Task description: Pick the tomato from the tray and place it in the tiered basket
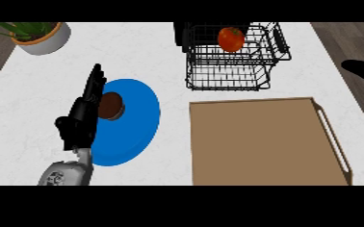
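Head view: one tomato [230,39] sits in the upper tier of the single tiered basket [231,72] at one o'clock on the worktop [171,48]; round, its axis cannot be told; one brown tray [266,142] lies at five o'clock; left hand [84,110], fingers straight and released, rests over one blue plate [138,120] with one brown puck [110,105]; one potted plant [39,36] at eleven o'clock.

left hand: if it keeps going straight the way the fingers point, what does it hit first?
The left hand points up the view, fingers straight, slightly right of vertical. Beyond the fingertips is bare counter; the line seems to pass between the potted plant and the tiered basket. The way looks free, though height is unclear.
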Tool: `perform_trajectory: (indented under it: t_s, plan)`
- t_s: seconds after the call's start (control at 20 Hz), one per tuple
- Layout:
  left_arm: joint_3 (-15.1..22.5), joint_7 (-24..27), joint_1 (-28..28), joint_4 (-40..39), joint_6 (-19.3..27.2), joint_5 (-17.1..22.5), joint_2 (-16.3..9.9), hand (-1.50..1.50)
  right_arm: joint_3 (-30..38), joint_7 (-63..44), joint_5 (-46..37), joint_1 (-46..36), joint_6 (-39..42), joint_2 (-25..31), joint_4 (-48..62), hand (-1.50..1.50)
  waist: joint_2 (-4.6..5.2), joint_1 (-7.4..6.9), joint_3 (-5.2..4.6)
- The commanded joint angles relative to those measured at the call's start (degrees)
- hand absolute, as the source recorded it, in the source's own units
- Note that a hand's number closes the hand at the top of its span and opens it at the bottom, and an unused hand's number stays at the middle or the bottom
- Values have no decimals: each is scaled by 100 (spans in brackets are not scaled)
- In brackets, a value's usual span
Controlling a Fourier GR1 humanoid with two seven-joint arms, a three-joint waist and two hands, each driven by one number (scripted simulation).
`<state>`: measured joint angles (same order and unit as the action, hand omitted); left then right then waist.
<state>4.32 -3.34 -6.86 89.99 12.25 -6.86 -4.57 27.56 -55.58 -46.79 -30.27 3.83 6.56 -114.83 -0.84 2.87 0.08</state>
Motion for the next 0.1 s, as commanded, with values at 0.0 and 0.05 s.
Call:
perform_trajectory:
  t_s: [0.0, 0.05]
  plan:
    - [25, 30, -30, -78, 84, -110, 36, 0, 634, -99, 1220, 1066, 785, -4, -1522, -150, -13, 100, 2]
    - [113, 206, 52, -150, 145, -128, 183, 0, 705, 126, 1460, 1543, 826, -151, -1819, -150, 0, 85, 2]
